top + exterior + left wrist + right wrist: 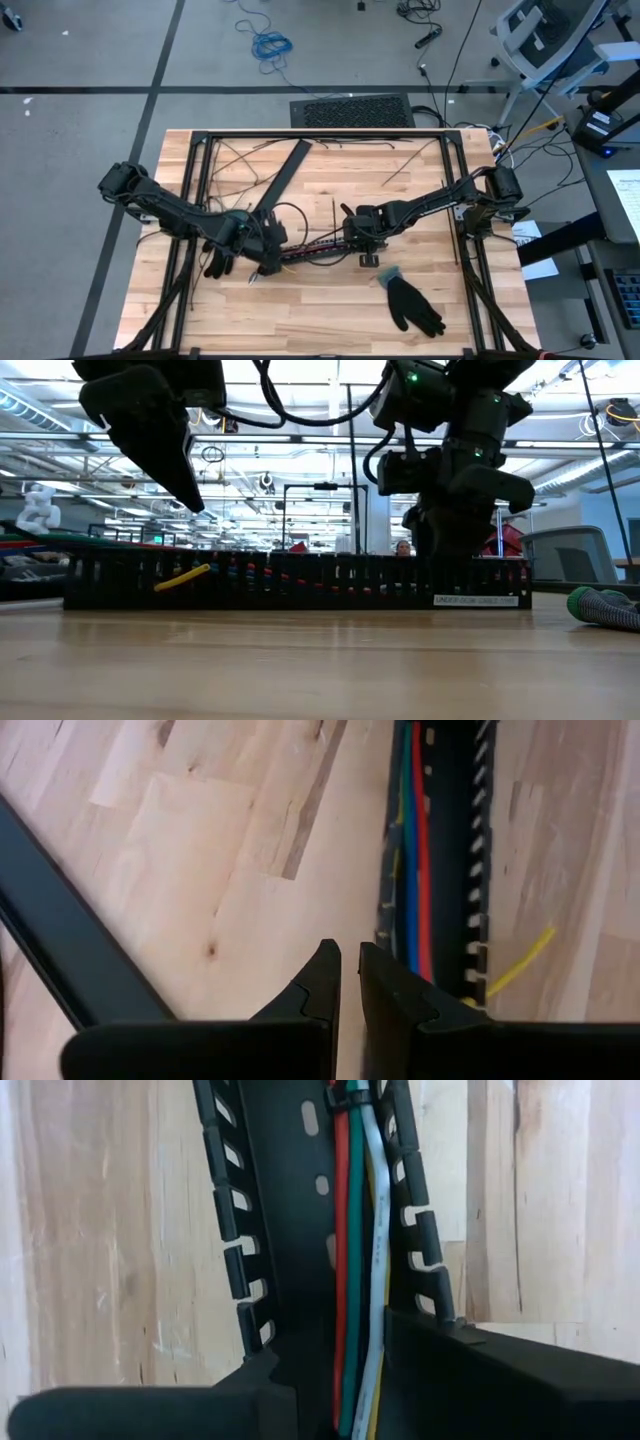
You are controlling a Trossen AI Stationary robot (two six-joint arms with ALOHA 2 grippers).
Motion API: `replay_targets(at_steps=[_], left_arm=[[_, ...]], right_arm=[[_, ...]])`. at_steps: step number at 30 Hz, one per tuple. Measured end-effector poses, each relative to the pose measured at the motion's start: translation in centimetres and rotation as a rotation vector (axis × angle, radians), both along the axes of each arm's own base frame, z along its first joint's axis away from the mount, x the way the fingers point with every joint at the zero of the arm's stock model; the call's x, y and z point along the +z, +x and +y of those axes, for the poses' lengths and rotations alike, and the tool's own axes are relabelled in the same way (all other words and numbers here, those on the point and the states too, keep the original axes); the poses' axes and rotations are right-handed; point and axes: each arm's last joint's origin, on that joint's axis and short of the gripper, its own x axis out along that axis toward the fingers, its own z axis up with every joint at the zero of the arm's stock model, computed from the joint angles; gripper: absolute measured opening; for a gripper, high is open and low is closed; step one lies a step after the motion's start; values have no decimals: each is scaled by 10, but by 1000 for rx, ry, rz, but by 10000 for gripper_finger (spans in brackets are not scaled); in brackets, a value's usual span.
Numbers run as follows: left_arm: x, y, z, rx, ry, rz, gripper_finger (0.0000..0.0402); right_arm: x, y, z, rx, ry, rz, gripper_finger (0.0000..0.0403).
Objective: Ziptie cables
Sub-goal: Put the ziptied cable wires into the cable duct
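Observation:
A black slotted strip (325,250) lies across the middle of the table, and the cables (360,1230) (red, green, white, yellow) run along its inside. A black tie (345,1095) crosses them farther on. My right gripper (340,1345) points steeply down into the strip near its right end, open, one finger on each side of the cables. My left gripper (348,965) hangs shut and empty above bare wood just beside the strip's left end, where blue, red and green cables (412,840) lie and a yellow end (525,955) sticks out through a slot. My right gripper comes from above with its fingers (450,1370) lying across the strip and the cable bundle (362,1330) between them. Whether the fingers touch the cables or the strip's wall, I cannot tell.
A second long black strip (285,175) lies slanted at the far left. A black glove (412,305) rests near the front right. Thin black strands (400,170) are scattered on the far half. Black frame rails (195,180) run along the table's sides.

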Motion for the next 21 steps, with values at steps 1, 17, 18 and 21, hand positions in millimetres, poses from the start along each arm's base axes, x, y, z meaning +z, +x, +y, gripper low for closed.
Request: replay_targets(at_steps=[1, 17, 18, 21], left_arm=[[0, 0, 0, 1, 10, -3, 40], [-25, -14, -5, 14, 12, 16, 40], [-24, -14, -6, 14, 11, 13, 40], [-18, -10, -7, 11, -7, -5, 40]], right_arm=[[-1, 0, 0, 0, 1, -2, 98], [-2, 1, 0, -12, 12, -22, 40], [-2, 1, 0, -11, 12, -25, 39], [-2, 2, 0, -22, 17, -31, 37]])
